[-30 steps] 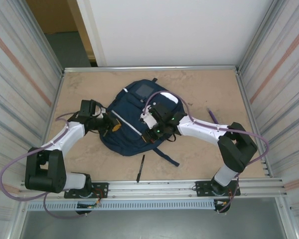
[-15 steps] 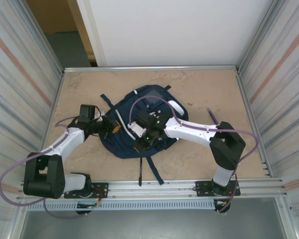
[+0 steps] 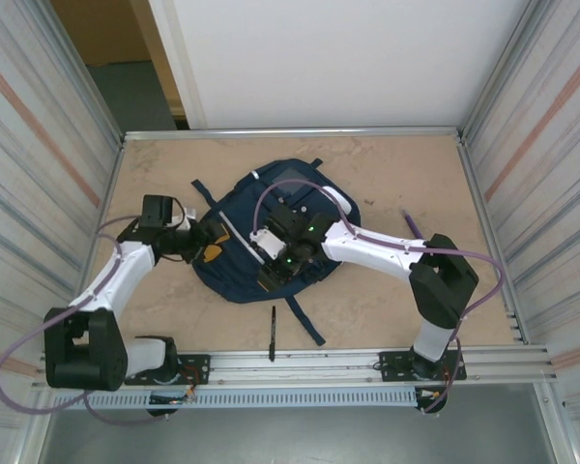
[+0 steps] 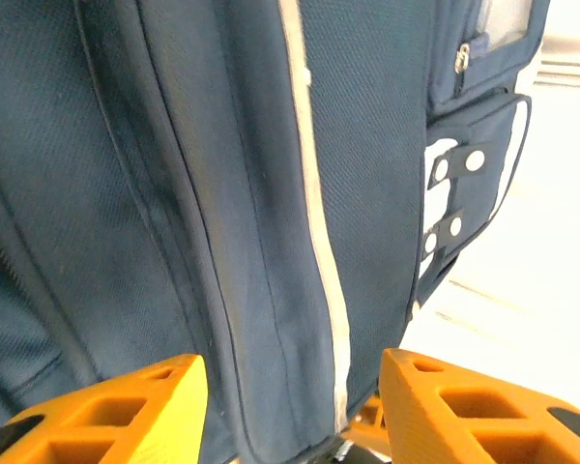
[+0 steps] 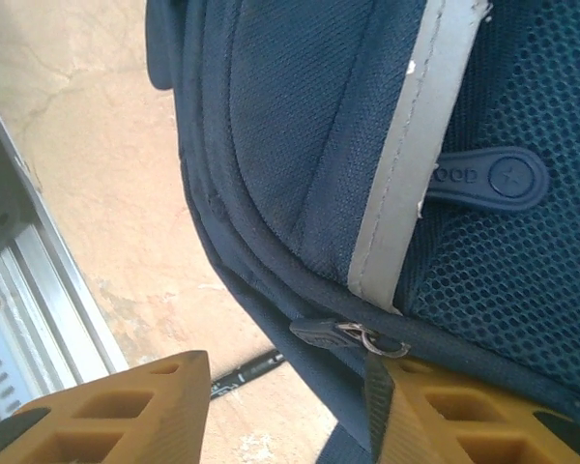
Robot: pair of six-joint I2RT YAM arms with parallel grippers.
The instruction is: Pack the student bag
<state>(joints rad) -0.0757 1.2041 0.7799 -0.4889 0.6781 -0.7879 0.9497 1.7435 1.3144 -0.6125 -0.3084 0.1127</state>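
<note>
The student bag (image 3: 234, 271), navy blue with thin white stripes, lies flat in the middle of the table, one dark strap (image 3: 304, 321) trailing toward the near edge. My left gripper (image 3: 211, 247) is at the bag's left edge; in the left wrist view (image 4: 292, 387) its orange fingers stand open, with a striped fold of the bag (image 4: 271, 193) lying loosely between them. My right gripper (image 3: 269, 268) hovers over the bag's near part. In the right wrist view (image 5: 295, 387) it is open, with a zipper pull (image 5: 329, 333) and a strap beside its right finger.
A black pen (image 3: 273, 332) lies on the table just in front of the bag, also seen under the right gripper (image 5: 246, 370). A purple pen (image 3: 413, 224) lies to the right. Metal walls enclose the table on the left and right, and a rail runs along the near edge.
Both grippers went from shut to open and let go of the bag. The bag was turned, its strap now pointing to the near edge. The left arm drew back leftward.
</note>
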